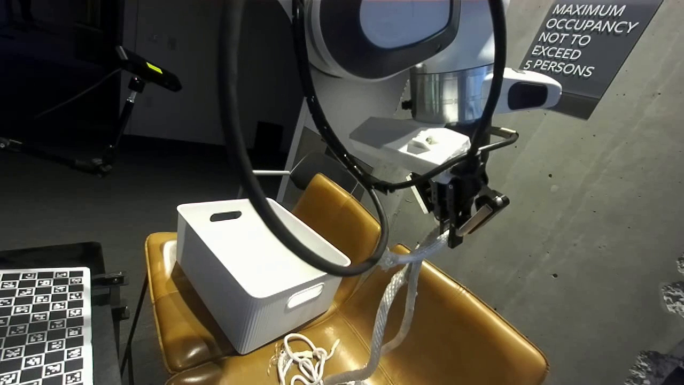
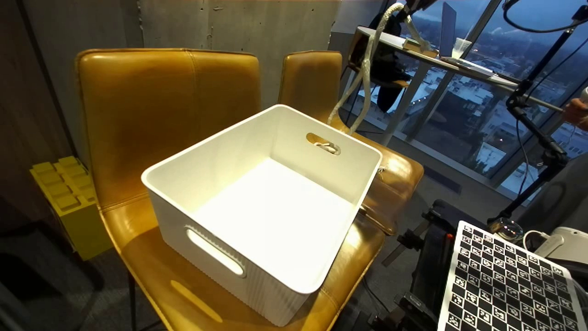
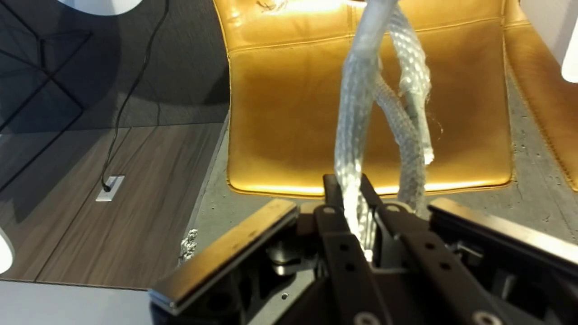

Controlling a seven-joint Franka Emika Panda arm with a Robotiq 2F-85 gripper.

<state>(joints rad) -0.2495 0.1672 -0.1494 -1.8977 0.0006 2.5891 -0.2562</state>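
My gripper is shut on a thick whitish braided rope, high above a tan leather chair. In the wrist view the rope runs between the fingertips, and further strands hang beside it. In an exterior view the rope hangs in a loop from the gripper tip at the top edge, its lower part hidden behind a white box. A thinner white cord lies tangled on the chair seat beside the box. The box interior shows no objects.
The box stands on an adjoining tan chair. A checkered board lies near it. A camera on a jointed stand rises behind. A concrete wall is beside the gripper. A yellow block stands on the floor.
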